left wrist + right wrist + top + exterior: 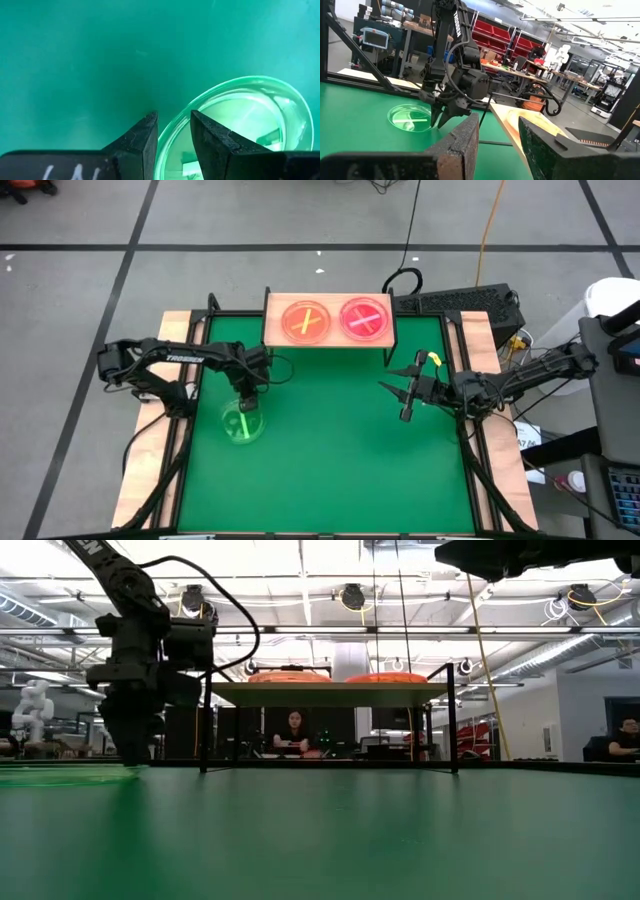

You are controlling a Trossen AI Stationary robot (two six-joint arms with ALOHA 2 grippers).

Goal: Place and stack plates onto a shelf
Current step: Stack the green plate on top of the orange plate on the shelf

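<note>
On left arm: "TROSSEN"; left claw straddling green plate rim.

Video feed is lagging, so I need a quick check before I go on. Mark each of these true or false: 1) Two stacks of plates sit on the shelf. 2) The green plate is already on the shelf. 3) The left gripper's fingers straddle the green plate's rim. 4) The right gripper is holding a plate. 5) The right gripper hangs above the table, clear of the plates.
1) True: an orange stack and a pink stack sit side by side on the shelf.
2) False: the green plate lies on the green table, in front of the shelf.
3) True: the left gripper has one finger inside the rim and one outside.
4) False: the right gripper is open and empty.
5) True.
</note>
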